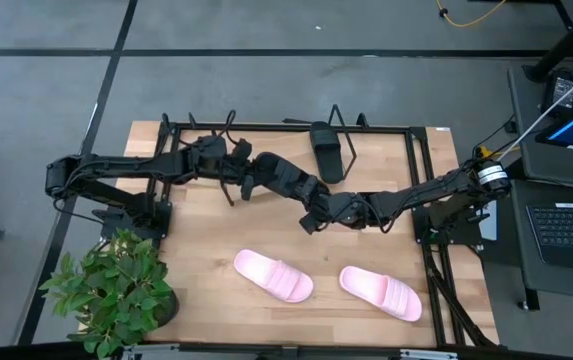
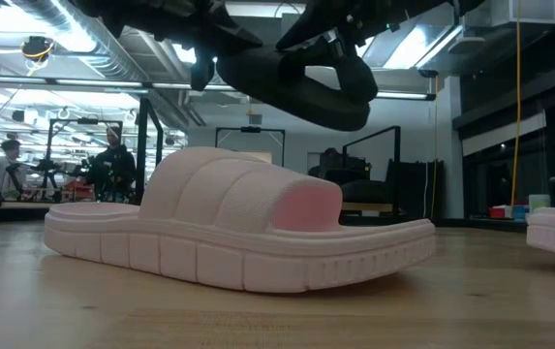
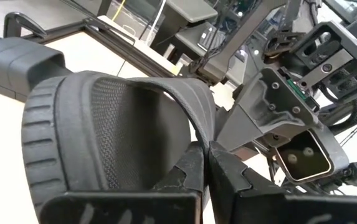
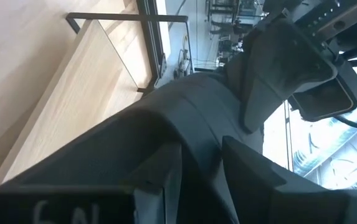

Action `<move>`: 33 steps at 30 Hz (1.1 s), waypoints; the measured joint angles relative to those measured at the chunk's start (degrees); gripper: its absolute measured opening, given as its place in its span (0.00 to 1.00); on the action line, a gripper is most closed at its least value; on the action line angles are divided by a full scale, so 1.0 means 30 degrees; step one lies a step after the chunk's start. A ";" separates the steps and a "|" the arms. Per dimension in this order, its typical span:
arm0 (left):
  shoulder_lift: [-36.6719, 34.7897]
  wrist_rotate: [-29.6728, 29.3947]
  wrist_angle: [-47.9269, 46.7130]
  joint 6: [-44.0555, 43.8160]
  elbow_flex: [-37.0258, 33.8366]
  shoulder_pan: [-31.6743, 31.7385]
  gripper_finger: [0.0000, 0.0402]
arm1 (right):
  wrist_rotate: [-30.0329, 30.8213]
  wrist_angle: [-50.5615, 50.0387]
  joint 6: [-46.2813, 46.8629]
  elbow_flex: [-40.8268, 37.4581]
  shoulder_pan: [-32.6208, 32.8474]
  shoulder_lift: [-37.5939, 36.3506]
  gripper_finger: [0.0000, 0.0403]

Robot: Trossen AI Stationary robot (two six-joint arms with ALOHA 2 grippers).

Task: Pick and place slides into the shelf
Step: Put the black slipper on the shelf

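One matte black wide-strap slide (image 1: pixel 324 148) sits on the slanted light-wood shelf (image 1: pixel 386 150), second black slide (image 1: pixel 278 178) held mid-air over the tabletop, left claw (image 1: pixel 249 181) pinching it and right claw (image 1: pixel 311 212) still part open around it, two pale pink slides (image 1: pixel 273 275) not yet picked.

A potted plant (image 1: pixel 116 290) stands at the table's (image 1: pixel 206 250) corner; a laptop (image 1: pixel 571 225) sits alongside.
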 joint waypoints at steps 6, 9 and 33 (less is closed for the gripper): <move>-0.0015 0.0369 -0.0049 -0.0012 0.0000 0.0017 0.00 | 0.0061 -0.0015 0.0000 0.0000 0.0015 0.0000 0.29; -0.0015 0.0388 -0.0073 -0.0017 0.0000 0.0014 0.00 | 0.0061 -0.0016 -0.0006 0.0000 0.0015 0.0000 0.29; -0.0022 0.0246 -0.0255 0.1674 0.0000 0.0022 0.11 | 0.0937 0.0095 0.0543 -0.0007 0.0022 0.0000 0.02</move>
